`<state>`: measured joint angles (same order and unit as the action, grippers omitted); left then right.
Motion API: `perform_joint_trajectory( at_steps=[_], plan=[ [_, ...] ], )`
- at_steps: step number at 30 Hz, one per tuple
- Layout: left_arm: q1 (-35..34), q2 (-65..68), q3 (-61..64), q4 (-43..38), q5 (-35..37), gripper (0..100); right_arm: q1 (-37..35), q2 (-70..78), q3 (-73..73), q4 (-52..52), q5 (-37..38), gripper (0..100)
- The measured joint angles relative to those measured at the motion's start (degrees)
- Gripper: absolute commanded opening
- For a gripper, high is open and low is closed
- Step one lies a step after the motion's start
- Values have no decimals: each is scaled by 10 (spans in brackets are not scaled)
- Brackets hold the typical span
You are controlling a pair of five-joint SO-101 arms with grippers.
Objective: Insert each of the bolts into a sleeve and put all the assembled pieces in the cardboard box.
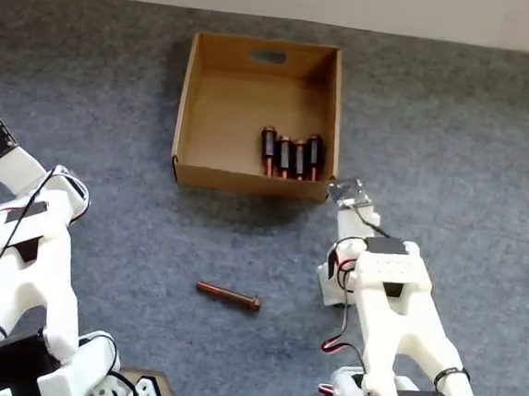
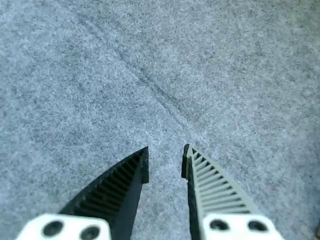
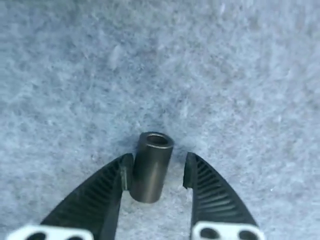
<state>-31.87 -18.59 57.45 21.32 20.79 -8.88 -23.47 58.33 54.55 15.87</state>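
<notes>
- On a grey carpeted table top (image 1: 456, 131), just off the near right corner of an open brown cardboard box (image 1: 184, 108), the right arm's black-fingered gripper (image 3: 158, 157) brackets a short dark metal sleeve (image 3: 151, 170). The sleeve stands on the carpet with its bore upward. The jaws are apart: one finger is at or almost at the sleeve wall, and a sliver of carpet shows beside the other.
- Four assembled pieces (image 1: 291, 154), dark sleeves with copper-coloured bolt ends, lie side by side in the box against its near wall, toward the right corner.
- One long copper-coloured bolt (image 1: 228, 295) lies loose on the carpet between the two arms, well apart from the sleeve.
- The left arm's gripper (image 2: 165, 149) hangs over bare carpet, jaws a little apart and holding nothing.
- The step in hand appears to be picking up what looks like the last sleeve. The next move calls for the right jaws to close squarely on it without tipping it. Bolt and sleeve then need lining up, probably with the left gripper fetching the bolt.
</notes>
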Motion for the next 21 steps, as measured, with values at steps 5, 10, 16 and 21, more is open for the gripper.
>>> perform_joint_trajectory(
  at_steps=[5, 10, 16, 21],
  plan=[
    [0, 0, 0, 0, 0, 126, -1, 63, -25, 1, 5, 145],
    [0, 0, 0, 0, 0, 126, 4, 123, -58, 2, 5, 1],
    [0, 0, 0, 0, 0, 126, 5, 141, -73, 1, 5, 5],
    [0, 0, 0, 0, 0, 126, -1, 101, -97, 69, 5, 5]
  ],
)
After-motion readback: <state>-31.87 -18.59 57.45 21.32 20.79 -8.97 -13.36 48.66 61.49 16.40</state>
